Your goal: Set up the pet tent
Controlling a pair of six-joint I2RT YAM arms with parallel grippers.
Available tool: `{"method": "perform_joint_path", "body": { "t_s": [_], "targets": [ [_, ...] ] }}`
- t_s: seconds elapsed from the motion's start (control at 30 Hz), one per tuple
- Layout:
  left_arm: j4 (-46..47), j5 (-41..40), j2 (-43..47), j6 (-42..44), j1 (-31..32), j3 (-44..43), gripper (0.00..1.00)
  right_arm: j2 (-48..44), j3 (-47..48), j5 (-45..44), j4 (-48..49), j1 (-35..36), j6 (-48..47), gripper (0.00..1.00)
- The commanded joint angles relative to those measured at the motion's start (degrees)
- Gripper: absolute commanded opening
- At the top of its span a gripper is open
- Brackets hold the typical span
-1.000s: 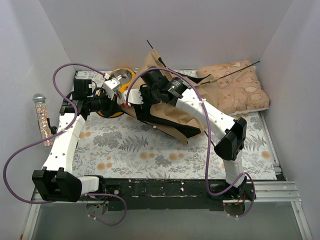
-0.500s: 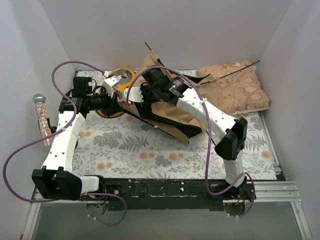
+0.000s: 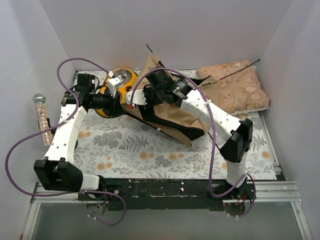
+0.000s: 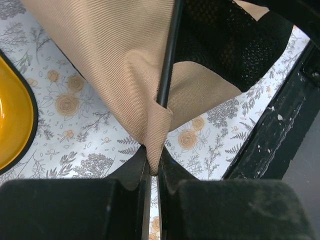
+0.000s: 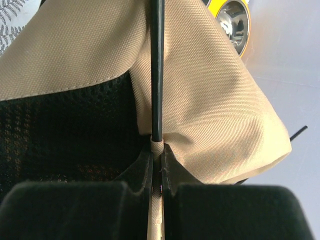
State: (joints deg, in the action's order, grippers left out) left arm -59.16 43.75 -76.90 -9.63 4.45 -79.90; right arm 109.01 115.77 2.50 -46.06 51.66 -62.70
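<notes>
The pet tent [image 3: 172, 102] lies collapsed at the back middle of the mat, tan canvas with black mesh and trim. My left gripper [image 3: 120, 103] reaches in from the left. In the left wrist view the left gripper [image 4: 153, 162] is shut on a tan fabric corner [image 4: 152, 127], where a thin black pole [image 4: 168, 60] ends. My right gripper [image 3: 131, 100] meets it from the right. Seen from the right wrist, the right gripper [image 5: 157, 152] is shut on the tan pocket at the end of a black pole [image 5: 156, 65]. Both pole ends sit just above the jaws.
A yellow double steel bowl [image 3: 117, 90] stands behind the left gripper, close to the tent. The patterned cushion [image 3: 237, 92] lies at the back right with a pole end [image 3: 235, 72] across it. A glitter tube [image 3: 42, 117] leans on the left wall. Walls close three sides.
The left gripper shifted slightly and the right one stayed in place, with the tent's left corner between them; the left arm's forearm swung right and its cable rose. Both grips held.
</notes>
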Motion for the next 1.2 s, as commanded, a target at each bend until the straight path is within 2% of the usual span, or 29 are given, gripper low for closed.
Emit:
{"method": "perform_joint_path", "body": {
  "t_s": [0.0, 0.23, 0.33, 0.47, 0.57, 0.83, 1.03, 1.17],
  "targets": [
    [-6.1, 5.6, -0.7, 4.8, 1.4, -3.2, 0.00, -0.2, 3.6, -2.0, 2.6, 0.5, -0.3, 0.01],
    [-4.2, 5.1, -1.6, 1.9, 2.6, -4.8, 0.00, -2.0, 0.3, 0.8, 2.6, 1.3, -3.7, 0.01],
    [-3.9, 3.9, -1.6, 1.4, 2.6, -5.3, 0.00, -4.5, -4.6, 1.5, 3.8, 1.8, -7.2, 0.01],
    [-5.3, 3.6, -2.3, 2.5, 2.6, -6.3, 0.04, -6.9, -9.1, 2.5, 5.2, 2.0, -10.9, 0.01],
    [-6.4, 3.5, -3.5, 3.4, 2.6, -6.8, 0.06, -6.5, -8.6, 2.9, 5.4, 2.3, -10.8, 0.01],
    [-4.2, 0.7, -2.9, 0.8, 3.6, -4.4, 0.28, -3.9, -4.7, 4.8, 4.4, 2.8, -8.7, 0.01],
    [-2.1, 2.7, -2.8, -3.4, 3.6, -4.1, 0.32, -4.4, -6.4, 5.1, 4.8, 2.9, -8.8, 0.01],
    [-4.7, 3.9, -2.2, -0.5, 3.2, -5.4, 0.44, -4.3, -6.8, 4.4, 4.5, 2.7, -9.1, 0.01]
  ]
}}
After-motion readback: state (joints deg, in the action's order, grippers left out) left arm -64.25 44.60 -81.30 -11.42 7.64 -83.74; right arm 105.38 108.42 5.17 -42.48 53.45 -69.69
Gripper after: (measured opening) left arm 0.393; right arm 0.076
